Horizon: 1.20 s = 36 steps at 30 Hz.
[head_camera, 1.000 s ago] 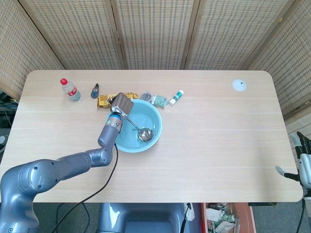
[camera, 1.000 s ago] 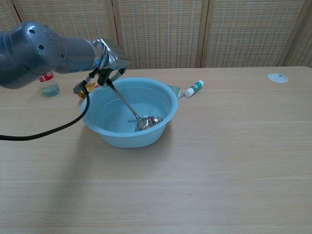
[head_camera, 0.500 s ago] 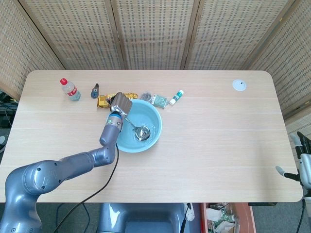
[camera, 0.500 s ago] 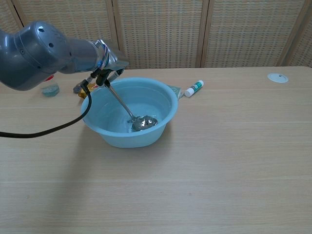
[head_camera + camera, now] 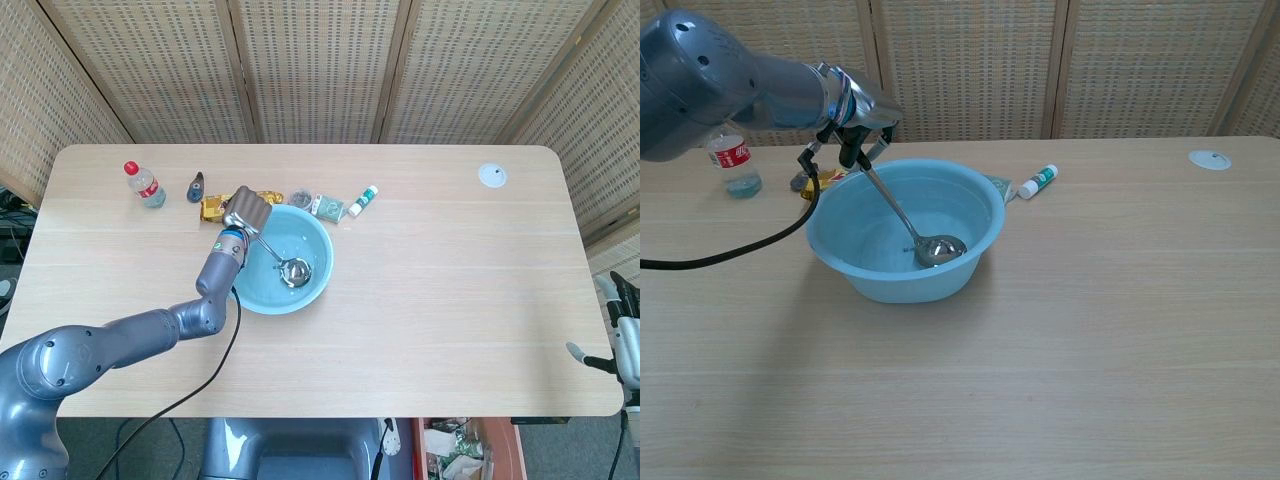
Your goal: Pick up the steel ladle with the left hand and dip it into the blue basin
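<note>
Head view: left hand (image 5: 248, 209) sits over the far-left rim of the blue basin (image 5: 318, 283), fingers curled round the top of the steel ladle (image 5: 293, 272) handle; shaft slopes down & right, bowl of the ladle low inside the basin, near its middle. Right hand (image 5: 627, 335) at the frame's right edge, off the table, holding nothing, fingers look apart. Behind the basin: water bottle (image 5: 145, 184), dark small object (image 5: 197, 186), gold wrapper (image 5: 213, 206) partly under the left hand, small packet (image 5: 327, 206), white tube (image 5: 363, 199); white disc (image 5: 491, 175) far right. Chest view: left hand (image 5: 852, 108) above the basin's (image 5: 890, 283) back-left edge, pinching the ladle (image 5: 939, 249) handle at its very end; ladle bowl at or close to the basin floor, can't tell if touching. Water, if any, not clear to see. Dip looks about done, in my judgement. Risks from here: grip is at the handle tip w/ a long lever, so the ladle could twist or slip if bowl presses on the floor; pushing sideways could shove or tip the light basin toward the tube (image 5: 1037, 181); black cable (image 5: 770, 240) drapes by the basin wall & might snag it when the arm moves.
</note>
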Each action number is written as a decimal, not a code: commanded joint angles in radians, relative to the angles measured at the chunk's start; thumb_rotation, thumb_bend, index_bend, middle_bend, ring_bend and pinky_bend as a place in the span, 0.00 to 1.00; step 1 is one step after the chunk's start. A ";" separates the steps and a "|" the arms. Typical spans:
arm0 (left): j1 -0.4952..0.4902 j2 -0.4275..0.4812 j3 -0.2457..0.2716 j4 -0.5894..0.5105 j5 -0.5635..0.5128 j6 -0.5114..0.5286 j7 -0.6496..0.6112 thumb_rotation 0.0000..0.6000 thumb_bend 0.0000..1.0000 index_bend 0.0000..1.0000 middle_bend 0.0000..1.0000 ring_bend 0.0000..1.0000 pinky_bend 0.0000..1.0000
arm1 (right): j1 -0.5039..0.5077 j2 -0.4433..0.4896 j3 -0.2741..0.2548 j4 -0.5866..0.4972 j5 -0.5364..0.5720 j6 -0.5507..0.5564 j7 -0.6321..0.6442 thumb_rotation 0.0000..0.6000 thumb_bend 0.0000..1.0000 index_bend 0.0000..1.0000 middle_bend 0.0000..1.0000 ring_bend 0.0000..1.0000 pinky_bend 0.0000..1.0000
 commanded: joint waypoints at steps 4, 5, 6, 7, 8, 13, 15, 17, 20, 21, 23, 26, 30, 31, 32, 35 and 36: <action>-0.005 0.084 -0.016 -0.107 0.006 0.028 -0.034 1.00 0.53 1.00 1.00 0.99 1.00 | 0.002 -0.002 0.000 -0.002 0.000 -0.002 -0.006 1.00 0.00 0.00 0.00 0.00 0.00; -0.006 0.096 -0.020 -0.121 0.004 0.032 -0.040 1.00 0.53 1.00 1.00 0.99 1.00 | 0.002 -0.002 0.000 -0.002 0.000 -0.003 -0.007 1.00 0.00 0.00 0.00 0.00 0.00; -0.007 0.105 -0.021 -0.133 0.003 0.034 -0.044 1.00 0.53 1.00 1.00 0.99 1.00 | 0.003 -0.002 0.000 -0.003 0.001 -0.003 -0.008 1.00 0.00 0.00 0.00 0.00 0.00; -0.009 0.116 -0.022 -0.144 0.003 0.038 -0.046 1.00 0.53 1.00 1.00 0.99 1.00 | 0.003 -0.003 0.000 -0.003 0.001 -0.003 -0.010 1.00 0.00 0.00 0.00 0.00 0.00; -0.012 0.128 -0.022 -0.156 0.004 0.045 -0.047 1.00 0.53 1.00 1.00 0.99 1.00 | 0.003 -0.003 0.000 -0.004 0.001 -0.004 -0.012 1.00 0.00 0.00 0.00 0.00 0.00; -0.021 0.174 -0.022 -0.216 -0.022 0.068 -0.052 1.00 0.53 1.00 1.00 0.99 1.00 | 0.006 -0.007 -0.001 -0.003 0.003 -0.008 -0.020 1.00 0.00 0.00 0.00 0.00 0.00; -0.025 0.191 -0.023 -0.235 -0.030 0.075 -0.054 1.00 0.53 1.00 1.00 0.99 1.00 | 0.007 -0.008 -0.001 -0.003 0.004 -0.009 -0.022 1.00 0.00 0.00 0.00 0.00 0.00; -0.032 0.219 -0.028 -0.265 -0.041 0.083 -0.058 1.00 0.53 1.00 1.00 0.99 1.00 | 0.007 -0.008 0.000 -0.005 0.004 -0.008 -0.024 1.00 0.00 0.00 0.00 0.00 0.00; -0.039 0.246 -0.033 -0.297 -0.063 0.082 -0.066 1.00 0.53 1.00 1.00 0.99 1.00 | 0.007 -0.009 0.000 -0.006 0.004 -0.006 -0.027 1.00 0.00 0.00 0.00 0.00 0.00; -0.044 0.257 -0.031 -0.307 -0.071 0.083 -0.063 1.00 0.53 1.00 1.00 0.99 1.00 | 0.007 -0.009 -0.001 -0.007 0.002 -0.006 -0.028 1.00 0.00 0.00 0.00 0.00 0.00; -0.053 0.270 -0.028 -0.320 -0.087 0.089 -0.058 1.00 0.53 1.00 1.00 0.99 1.00 | 0.007 -0.008 -0.002 -0.007 0.000 -0.005 -0.030 1.00 0.00 0.00 0.00 0.00 0.00; -0.060 0.284 -0.030 -0.336 -0.106 0.090 -0.059 1.00 0.53 1.00 1.00 0.99 1.00 | 0.007 -0.008 -0.003 -0.007 -0.001 -0.005 -0.031 1.00 0.00 0.00 0.00 0.00 0.00; -0.075 0.311 -0.030 -0.368 -0.135 0.099 -0.055 1.00 0.53 1.00 1.00 0.99 1.00 | 0.005 -0.007 -0.002 -0.008 0.000 -0.002 -0.028 1.00 0.00 0.00 0.00 0.00 0.00; -0.078 0.318 -0.031 -0.377 -0.142 0.101 -0.056 1.00 0.53 1.00 1.00 0.99 1.00 | 0.005 -0.007 -0.002 -0.008 0.000 -0.001 -0.027 1.00 0.00 0.00 0.00 0.00 0.00; -0.082 0.331 -0.033 -0.390 -0.149 0.106 -0.060 1.00 0.53 1.00 1.00 0.99 1.00 | 0.004 -0.006 -0.001 -0.008 0.000 0.000 -0.025 1.00 0.00 0.00 0.00 0.00 0.00; -0.088 0.361 -0.036 -0.425 -0.167 0.114 -0.066 1.00 0.53 1.00 1.00 0.99 1.00 | 0.002 -0.004 -0.002 -0.009 -0.002 0.003 -0.022 1.00 0.00 0.00 0.00 0.00 0.00; -0.090 0.370 -0.037 -0.436 -0.174 0.115 -0.069 1.00 0.53 1.00 1.00 0.99 1.00 | 0.001 -0.004 -0.002 -0.010 -0.003 0.004 -0.021 1.00 0.00 0.00 0.00 0.00 0.00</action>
